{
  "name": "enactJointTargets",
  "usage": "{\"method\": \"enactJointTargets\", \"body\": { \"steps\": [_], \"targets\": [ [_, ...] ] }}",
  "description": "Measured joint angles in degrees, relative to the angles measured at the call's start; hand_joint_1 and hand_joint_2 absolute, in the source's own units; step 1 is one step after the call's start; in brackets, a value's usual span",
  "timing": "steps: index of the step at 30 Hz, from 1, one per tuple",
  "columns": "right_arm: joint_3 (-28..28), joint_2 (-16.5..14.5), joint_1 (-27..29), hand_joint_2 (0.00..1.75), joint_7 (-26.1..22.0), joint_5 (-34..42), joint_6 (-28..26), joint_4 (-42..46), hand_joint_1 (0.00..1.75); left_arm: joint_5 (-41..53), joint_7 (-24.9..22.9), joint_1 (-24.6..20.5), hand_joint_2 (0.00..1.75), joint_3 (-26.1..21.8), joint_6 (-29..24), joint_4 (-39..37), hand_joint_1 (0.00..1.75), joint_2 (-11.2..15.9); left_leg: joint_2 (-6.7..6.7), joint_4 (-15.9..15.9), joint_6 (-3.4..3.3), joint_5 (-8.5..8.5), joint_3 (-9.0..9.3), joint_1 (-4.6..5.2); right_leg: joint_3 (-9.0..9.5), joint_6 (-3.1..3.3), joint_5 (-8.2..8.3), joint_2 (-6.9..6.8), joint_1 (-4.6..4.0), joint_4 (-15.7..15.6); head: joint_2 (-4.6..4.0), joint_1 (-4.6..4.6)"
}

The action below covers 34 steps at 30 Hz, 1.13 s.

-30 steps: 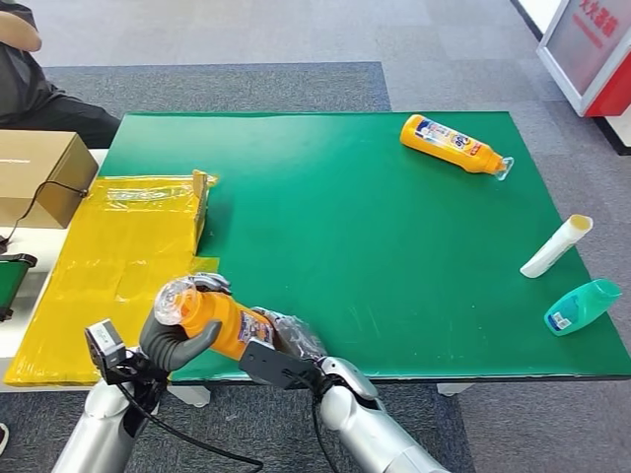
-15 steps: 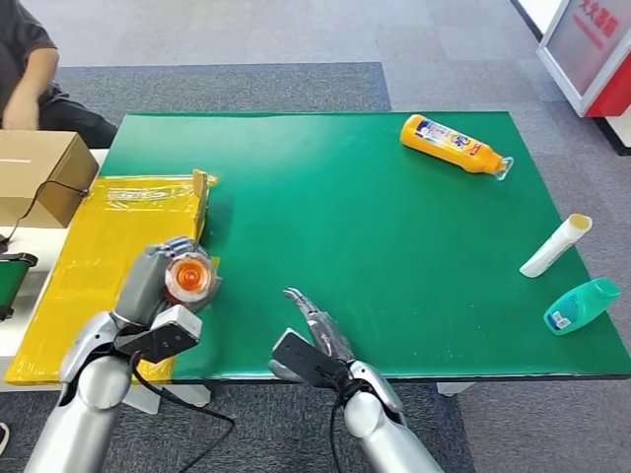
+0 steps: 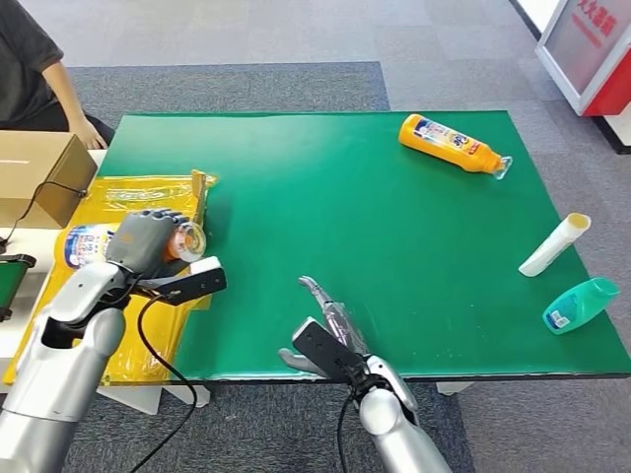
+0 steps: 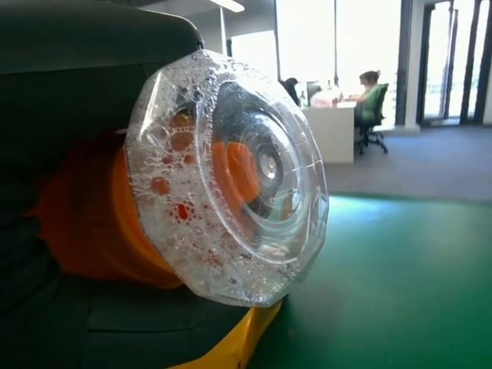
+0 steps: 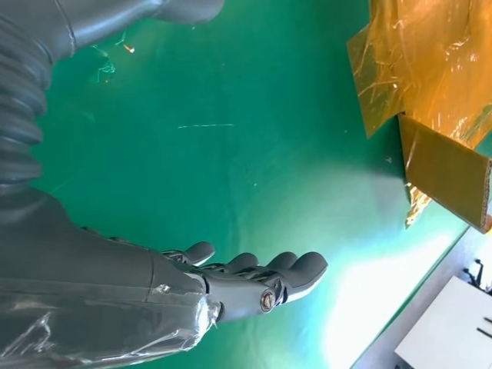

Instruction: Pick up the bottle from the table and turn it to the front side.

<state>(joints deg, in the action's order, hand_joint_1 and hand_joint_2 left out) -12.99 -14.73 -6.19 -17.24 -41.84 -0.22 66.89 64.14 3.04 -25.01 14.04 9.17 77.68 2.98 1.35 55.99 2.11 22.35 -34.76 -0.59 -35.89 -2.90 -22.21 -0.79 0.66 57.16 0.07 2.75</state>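
1. Since 0.5 s ago: left hand point(image 3: 146, 239) swung the orange bottle point(image 3: 88, 243) outward over the yellow sheet point(image 3: 111, 286); it now lies sideways, label end twd the left, clear cap point(image 3: 192, 239) twd the counter point(image 3: 357, 217) middle. Right hand point(image 3: 333, 323) shifted and rose a little.
2. Far left: person's arm point(image 3: 71, 108) by a cardboard box point(image 3: 37, 172).
3. Left hand fingers clamped round bottle's neck end; bottle held above the sheet. Wrist view: foamy clear cap point(image 4: 232, 173) up close, orange body behind.
4. Cardboard flap point(image 3: 199, 187) upright at sheet's edge.
5. Right hand near counter's front edge, fingers point(image 5: 290, 269) straight, close side by side, holding nothing, above green surface point(image 5: 232, 115).
6. Far side, right: 2nd orange bottle point(image 3: 450, 144) lying flat.
7. Right edge: white tube point(image 3: 555, 245), teal bottle point(image 3: 581, 304) just beside it, both standing upright.
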Motion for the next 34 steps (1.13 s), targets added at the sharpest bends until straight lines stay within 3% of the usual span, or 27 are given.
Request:
{"method": "enactJointTargets", "body": {
  "steps": [10,14,19,23,27,34],
  "targets": [
    [0.26,0.00,0.04,1.75,-1.03,0.15,0.83,-1.56,0.00,9.31,-1.27,-3.06,1.75,1.80,-7.73,-20.40,1.75,-1.38,0.00,0.00,0.00,0.02,-0.04,0.00,-0.02,-0.01,-0.01,0.00,0.00,0.00,0.00,0.00],
    [0.21,0.00,0.00,1.75,-1.24,0.24,0.93,-2.35,0.00,11.89,-1.21,-3.80,1.75,2.51,-10.51,-25.12,0.02,-2.63,0.00,0.00,0.00,0.02,-0.05,0.00,-0.02,-0.01,-0.01,0.01,0.00,0.00,0.00,0.01],
    [0.16,0.00,0.02,1.75,-1.25,0.55,0.93,-3.03,0.00,11.73,-0.40,-4.30,1.75,2.37,-12.18,-28.16,0.00,-3.92,-0.01,0.00,0.00,0.02,-0.05,0.00,0.00,-0.01,-0.01,0.00,0.00,0.00,0.01,-0.01],
    [0.19,0.00,0.16,1.75,-1.26,1.22,0.97,-3.15,0.00,2.12,4.87,-3.89,0.00,-0.21,-8.37,-28.79,0.00,-4.55,0.00,0.00,0.00,0.02,-0.05,0.00,0.02,-0.01,-0.01,0.01,0.00,0.01,0.00,0.00],
    [0.39,0.18,1.12,1.75,-1.04,2.32,1.08,-2.76,0.00,-24.08,13.01,1.12,0.00,-8.73,-0.32,-22.37,0.00,-5.35,0.10,0.00,0.03,0.06,-0.05,0.00,-0.05,0.00,-0.03,0.13,0.00,0.02,0.00,0.00],
    [1.70,0.89,4.74,1.75,-0.01,2.83,0.73,0.79,0.00,-59.26,17.55,13.86,0.00,-23.40,11.13,-0.99,0.00,-9.13,0.17,0.00,0.00,0.26,-0.04,0.00,-0.04,-0.02,-0.19,0.19,0.00,0.02,0.00,0.01]
  ]
}}
